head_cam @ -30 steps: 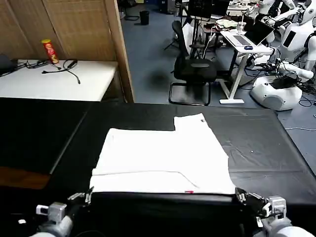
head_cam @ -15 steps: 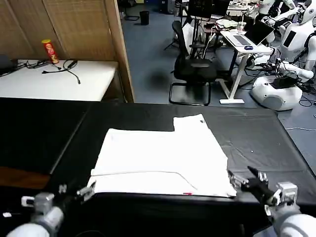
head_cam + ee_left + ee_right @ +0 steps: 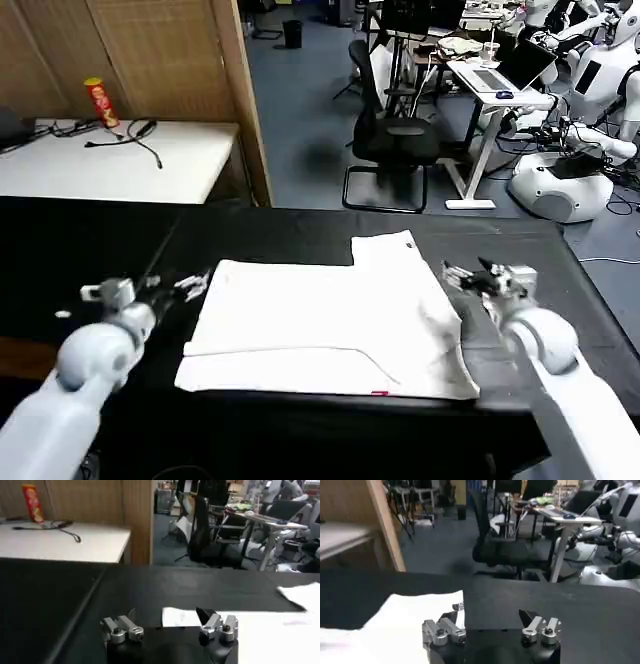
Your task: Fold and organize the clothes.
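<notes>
From the head camera I see the T-shirt (image 3: 330, 325) lying flat on the black table (image 3: 520, 270), left gripper (image 3: 178, 287) at its left edge, right gripper (image 3: 468, 277) at its right edge. Each wrist camera shows me spread, empty jaws beside the shirt.

The left gripper (image 3: 170, 629), fingers spread, hovers at the white T-shirt's (image 3: 270, 637) edge on the black table (image 3: 165, 587).

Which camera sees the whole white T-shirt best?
The head view: the T-shirt lies whole on the black table. The left wrist view shows an edge, the right wrist view one corner.
</notes>
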Controlling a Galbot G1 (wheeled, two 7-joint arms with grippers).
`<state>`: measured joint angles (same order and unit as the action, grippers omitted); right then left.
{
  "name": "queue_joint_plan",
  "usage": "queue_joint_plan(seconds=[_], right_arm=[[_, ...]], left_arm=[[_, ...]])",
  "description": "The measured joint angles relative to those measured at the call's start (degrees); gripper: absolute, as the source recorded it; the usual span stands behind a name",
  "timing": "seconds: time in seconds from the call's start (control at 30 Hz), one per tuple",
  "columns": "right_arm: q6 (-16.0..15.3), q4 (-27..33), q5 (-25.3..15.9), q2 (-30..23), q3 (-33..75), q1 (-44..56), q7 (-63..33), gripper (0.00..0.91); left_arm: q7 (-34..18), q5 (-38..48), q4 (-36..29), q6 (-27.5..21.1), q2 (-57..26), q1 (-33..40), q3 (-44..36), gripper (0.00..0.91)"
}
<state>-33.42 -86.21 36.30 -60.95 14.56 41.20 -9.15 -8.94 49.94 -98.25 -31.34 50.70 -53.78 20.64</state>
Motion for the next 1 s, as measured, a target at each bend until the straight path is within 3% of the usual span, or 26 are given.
queue_joint_plan(seconds=[0.27, 0.67, 0.7, 0.73, 0.77, 0.8, 0.83, 0.87, 0.9, 1.0], right_arm=[[-0.5, 10.7, -2.0, -4.4, -3.9, -7.0, 0.5, 0.878], [-1.2, 15.4, -2.9, -6.9, -5.1, -9.2, 0.2, 0.878], [-1.2, 15.6, -3.0, -7.0, -5.1, -9.2, 0.2, 0.848], [-1.2, 15.8, -3.1, -7.2, -5.1, -9.2, 0.3, 0.673], [-1.4, 15.8, -3.2, -7.3, -5.0, -9.1, 0.5, 0.653], [-1.4, 15.7, -3.2, -7.5, -4.9, -9.1, 0.6, 0.527], [-1.5, 15.6, -3.3, -7.6, -4.9, -8.9, 0.7, 0.263], [-1.5, 15.5, -3.3, -7.6, -4.9, -8.8, 0.8, 0.166], [-1.5, 15.3, -3.3, -7.6, -4.9, -8.7, 0.9, 0.098], [-1.6, 15.1, -3.3, -7.6, -4.8, -8.6, 0.9, 0.020]], left_arm=[[2.4, -2.2, 12.5, -0.5, 3.4, 10.2, -7.0, 0.878], [3.8, -3.1, 20.5, -0.3, 5.8, 14.0, -9.4, 0.858], [3.9, -3.1, 20.7, -0.2, 5.9, 14.1, -9.4, 0.731], [3.9, -3.1, 20.8, -0.2, 6.0, 14.1, -9.4, 0.497], [4.0, -3.1, 20.8, -0.2, 6.0, 14.1, -9.4, 0.400], [4.1, -3.1, 20.8, -0.2, 6.1, 14.1, -9.4, 0.185], [4.3, -3.4, 20.8, -0.2, 6.2, 14.1, -9.5, 0.166], [4.5, -3.7, 20.8, -0.2, 6.4, 14.1, -9.5, 0.166], [4.6, -3.9, 20.8, -0.2, 6.5, 14.2, -9.6, 0.156], [5.3, -4.4, 20.6, -0.3, 6.6, 14.2, -9.8, 0.146]])
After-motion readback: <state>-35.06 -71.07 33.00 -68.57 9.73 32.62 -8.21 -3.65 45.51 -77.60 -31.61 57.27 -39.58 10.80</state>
